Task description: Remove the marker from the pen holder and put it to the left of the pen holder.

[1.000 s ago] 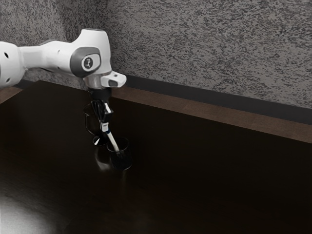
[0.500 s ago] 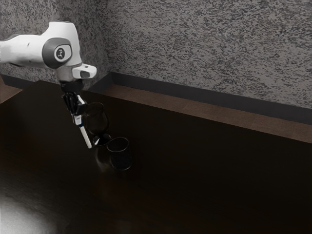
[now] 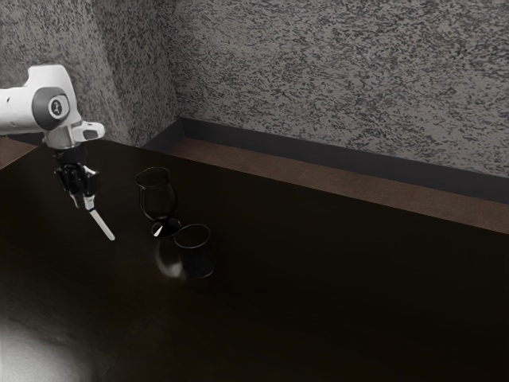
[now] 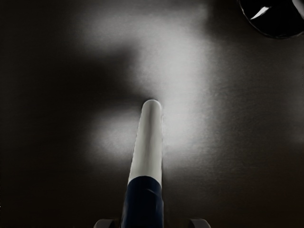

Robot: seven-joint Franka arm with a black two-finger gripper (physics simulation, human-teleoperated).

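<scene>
A clear stemmed glass point(image 3: 166, 229) is standing just beside the pen holder point(image 3: 196, 253), behind it and toward the exterior view's left. The glass is keeping to the same side of the pen holder as the marker point(image 3: 102, 225), with its foot near the pen holder's base; whether the two are touching is hard to tell. The pen holder is standing upright on the dark surface point(image 3: 318, 302). Farther toward the exterior view's left from the pen holder, beyond the glass, the tool point(image 3: 84, 205) is pointing down, closed to a narrow gap and gripping the marker near its dark blue part. The marker is out of the pen holder and well apart from it, slanting down from the tool, its white end leaning toward the pen holder's side. Whether that end is touching the surface is unclear.
</scene>
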